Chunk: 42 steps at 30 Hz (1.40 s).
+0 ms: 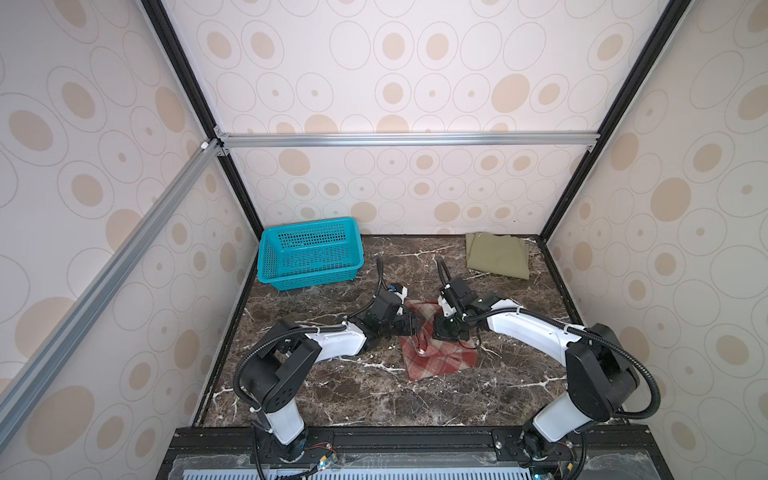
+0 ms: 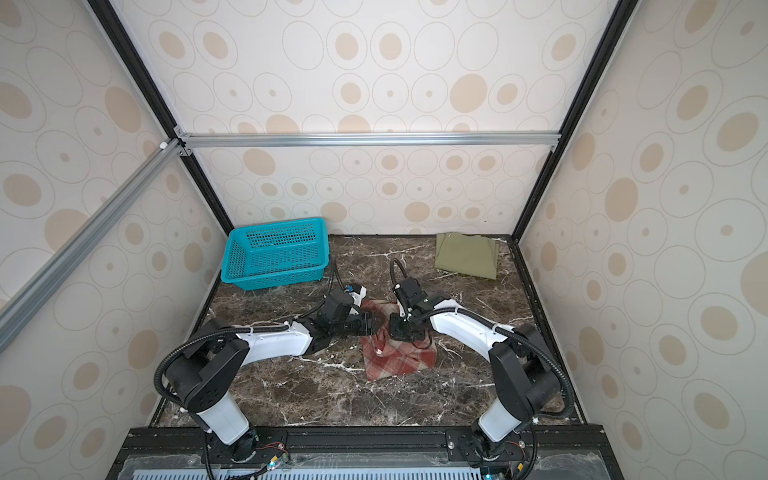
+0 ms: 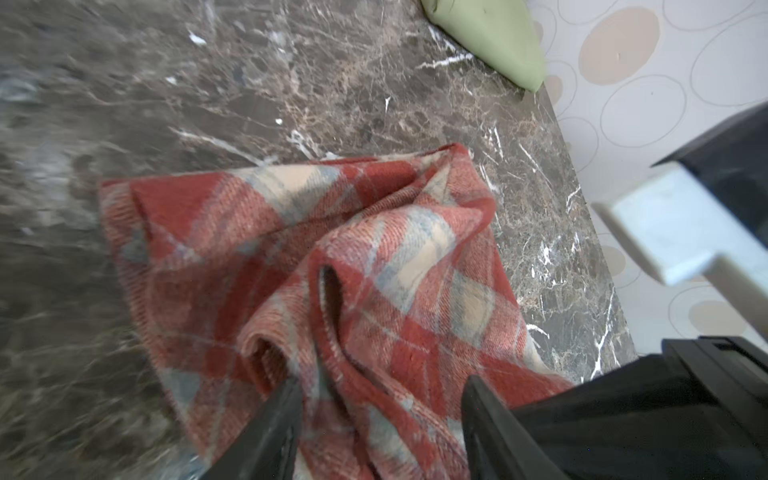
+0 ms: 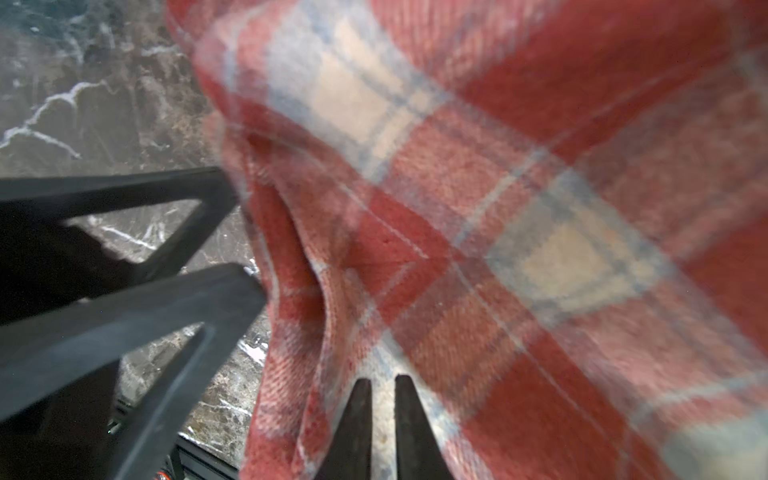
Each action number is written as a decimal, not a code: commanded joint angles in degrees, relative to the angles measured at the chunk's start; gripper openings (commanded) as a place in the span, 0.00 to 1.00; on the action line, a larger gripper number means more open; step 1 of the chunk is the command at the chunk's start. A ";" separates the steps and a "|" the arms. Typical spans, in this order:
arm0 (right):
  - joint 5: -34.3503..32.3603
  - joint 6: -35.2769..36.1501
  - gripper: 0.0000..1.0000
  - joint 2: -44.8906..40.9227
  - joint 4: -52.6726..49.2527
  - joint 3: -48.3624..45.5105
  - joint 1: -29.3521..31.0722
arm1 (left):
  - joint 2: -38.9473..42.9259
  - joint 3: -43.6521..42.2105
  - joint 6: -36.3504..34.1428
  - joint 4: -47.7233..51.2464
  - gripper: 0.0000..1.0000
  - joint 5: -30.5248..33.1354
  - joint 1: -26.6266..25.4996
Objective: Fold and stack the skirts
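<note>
The red-and-cream plaid skirt point(image 1: 440, 353) point(image 2: 395, 357) lies rumpled on the marble table, near the middle. My left gripper point(image 1: 413, 324) point(image 3: 382, 382) is open at the skirt's left edge, its fingers spread over a raised fold of the cloth point(image 3: 374, 249). My right gripper point(image 1: 444, 330) point(image 4: 384, 380) points down onto the skirt from the right. Its fingers are closing at a ridge of the plaid cloth point(image 4: 498, 208). The two grippers sit close together. The olive-green skirt point(image 1: 496, 255) point(image 2: 467, 255) point(image 3: 490, 37) lies folded flat at the back right corner.
A teal perforated basket point(image 1: 309, 257) point(image 2: 274, 253) stands at the back left against the wall. Patterned walls close the table point(image 1: 374, 395) on three sides. Bare marble shows in front of the plaid skirt and between the basket and the olive skirt.
</note>
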<state>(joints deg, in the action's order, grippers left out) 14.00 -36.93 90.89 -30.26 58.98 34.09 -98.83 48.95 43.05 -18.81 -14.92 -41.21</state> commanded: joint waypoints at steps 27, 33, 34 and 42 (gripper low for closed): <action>-0.27 -7.29 0.00 -2.21 18.05 -14.22 8.26 | -6.02 4.67 5.51 -3.57 0.38 -1.94 0.21; -1.00 -5.83 0.00 -5.14 20.64 -16.22 9.48 | -8.95 4.05 6.06 -4.15 0.33 0.59 1.41; -1.32 -5.46 0.00 -6.11 20.59 -16.27 9.62 | -9.05 3.40 6.84 -5.01 0.32 0.50 1.66; -2.71 -2.20 0.00 -8.45 18.64 -13.73 9.71 | -7.05 2.91 8.36 -8.54 0.32 -0.81 2.19</action>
<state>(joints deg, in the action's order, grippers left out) 12.16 -40.86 82.26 -10.22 43.99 43.20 -107.42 51.57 50.46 -25.28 -16.40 -39.46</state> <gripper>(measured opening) 0.041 0.323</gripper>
